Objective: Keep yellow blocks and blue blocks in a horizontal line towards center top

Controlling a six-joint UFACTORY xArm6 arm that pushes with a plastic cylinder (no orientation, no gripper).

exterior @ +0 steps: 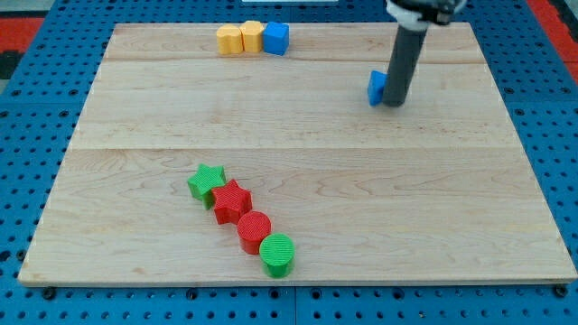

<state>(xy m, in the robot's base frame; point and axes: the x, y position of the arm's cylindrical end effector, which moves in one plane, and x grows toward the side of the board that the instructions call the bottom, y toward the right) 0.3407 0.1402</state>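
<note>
Two yellow blocks [230, 40] [252, 35] and a blue cube [276, 38] sit touching in a short row at the view's top, left of centre. A second blue block [377, 88] lies apart at the upper right, partly hidden by my rod. My tip [395, 103] rests on the board right against that blue block's right side.
A green star [207, 181], a red star [232, 199], a red cylinder [254, 229] and a green cylinder [277, 254] form a diagonal chain at the lower left of centre. The wooden board [452, 199] lies on a blue pegboard surface.
</note>
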